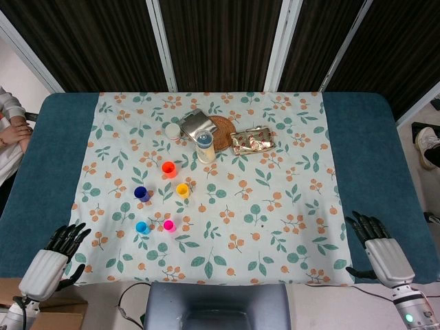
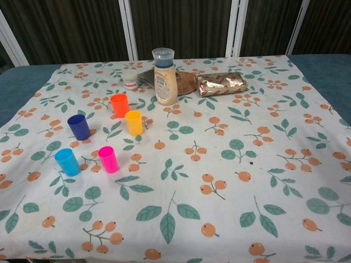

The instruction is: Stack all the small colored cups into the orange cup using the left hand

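- We are seeing five small cups standing upright and apart on the bench's floral cloth (image 2: 230, 181).
- The orange cup (image 2: 119, 104) is sitting just behind the yellow cup (image 2: 134, 122).
- The dark blue cup (image 2: 79, 126), light blue cup (image 2: 67, 161) and pink cup (image 2: 108, 159) are standing nearby.
- Our left hand (image 1: 60, 249) and right hand (image 1: 378, 246) are raised above the near corners, fingers spread, grasping nothing.

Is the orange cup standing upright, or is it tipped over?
Upright: the orange cup stands on its base with its open mouth up, nothing stacked inside.
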Available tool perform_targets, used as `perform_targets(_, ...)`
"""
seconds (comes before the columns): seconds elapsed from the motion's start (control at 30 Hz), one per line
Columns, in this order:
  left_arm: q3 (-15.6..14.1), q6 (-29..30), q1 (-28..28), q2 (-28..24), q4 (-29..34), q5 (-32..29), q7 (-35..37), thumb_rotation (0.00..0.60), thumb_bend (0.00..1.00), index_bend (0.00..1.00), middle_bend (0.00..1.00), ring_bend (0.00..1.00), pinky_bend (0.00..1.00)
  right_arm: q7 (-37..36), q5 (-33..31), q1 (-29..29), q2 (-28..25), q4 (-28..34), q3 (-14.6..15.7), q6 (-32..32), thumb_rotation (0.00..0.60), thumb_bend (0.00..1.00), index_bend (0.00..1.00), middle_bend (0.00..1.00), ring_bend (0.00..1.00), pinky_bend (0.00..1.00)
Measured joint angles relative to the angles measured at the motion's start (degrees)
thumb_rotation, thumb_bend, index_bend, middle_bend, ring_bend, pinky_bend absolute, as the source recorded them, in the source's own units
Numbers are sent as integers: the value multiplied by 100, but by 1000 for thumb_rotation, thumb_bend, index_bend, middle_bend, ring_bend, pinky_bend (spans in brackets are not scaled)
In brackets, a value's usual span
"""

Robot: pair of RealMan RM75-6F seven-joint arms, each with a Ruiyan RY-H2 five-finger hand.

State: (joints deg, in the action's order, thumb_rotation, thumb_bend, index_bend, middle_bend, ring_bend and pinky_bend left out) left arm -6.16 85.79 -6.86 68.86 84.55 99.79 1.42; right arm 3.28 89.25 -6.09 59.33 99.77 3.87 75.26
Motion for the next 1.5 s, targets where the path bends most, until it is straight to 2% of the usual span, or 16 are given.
perform_targets(0.1, 1, -26, -26, 31, 13, 16, 32, 600, 400, 0, 27, 1, 91, -26, 13, 9, -13, 5, 4, 22, 600, 189, 0, 0, 0, 0)
perform_targets(0.17, 13, -38, -64, 78, 40, 54, 87, 600, 402, 0, 45, 27, 157, -17, -5, 21, -18, -12, -1, 43, 600, 189, 0, 0, 0, 0)
perform_targets(0.2, 31, -28, -88, 113, 44, 77, 133, 600, 402, 0, 86, 76, 224, -24, -22, 22, -24, -10, -3, 33, 600, 189, 0, 0, 0, 0)
perform_targets(0.23, 66, -8, -119, 165, 43, 96, 187, 600, 401, 0, 179, 194, 327, -43, -31, 22, -29, -7, -8, 30, 600, 189, 0, 0, 0, 0)
perform_targets(0.27, 146, 30, -164, 256, 32, 106, 247, 600, 400, 0, 320, 366, 473, -60, -37, 23, -33, -8, -13, 32, 600, 189, 0, 0, 0, 0)
perform_targets(0.33, 342, 89, -251, 440, 3, 82, 288, 600, 399, 36, 746, 844, 872, -60, -46, 22, -33, -11, -17, 25, 600, 189, 0, 0, 0, 0)
perform_targets(0.37, 503, 96, -329, 598, 2, 25, 326, 600, 399, 85, 893, 971, 982, -59, -53, 18, -31, -10, -21, 16, 600, 189, 0, 0, 0, 0)
perform_targets(0.4, 617, 75, -399, 716, 18, -46, 385, 600, 399, 125, 952, 999, 1000, -52, -64, 12, -22, -9, -29, 8, 600, 189, 0, 0, 0, 0)
perform_targets(0.5, 865, -287, -678, 924, 158, -409, 693, 600, 396, 146, 999, 1000, 1000, -18, -89, 4, 10, -8, -48, -2, 600, 189, 0, 0, 0, 0)
perform_targets(0.6, 1082, -1077, -1031, 934, 361, -945, 745, 600, 381, 113, 1000, 1000, 1000, 6, -114, 6, 48, -25, -71, 15, 600, 189, 0, 0, 0, 0)
perform_targets(0.77, 1543, -2511, -1754, 1127, 464, -2437, -105, 600, 371, 103, 1000, 1000, 1000, -4, -199, 2, 64, -54, -111, 6, 600, 189, 0, 0, 0, 0)
perform_targets(0.87, 1836, -2869, -2178, 1409, 309, -3355, -641, 600, 364, 114, 1000, 1000, 1000, -37, -262, -2, 45, -66, -137, -8, 600, 189, 0, 0, 0, 0)
perform_targets(0.97, 2081, -3044, -2541, 1761, -60, -3943, -1058, 600, 359, 132, 1000, 1000, 1000, -61, -336, -11, 28, -79, -167, -33, 600, 189, 0, 0, 0, 0)
perform_targets(1.2, 2253, -3385, -2881, 2176, -920, -4439, -1136, 600, 357, 211, 1000, 1000, 1000, -81, -383, -5, 13, -88, -199, -19, 600, 189, 0, 0, 0, 0)
perform_targets(1.5, 2220, -3448, -2984, 2383, -1380, -4481, -942, 600, 358, 350, 1000, 1000, 1000, -34, -406, 3, 35, -96, -207, -13, 600, 189, 0, 0, 0, 0)
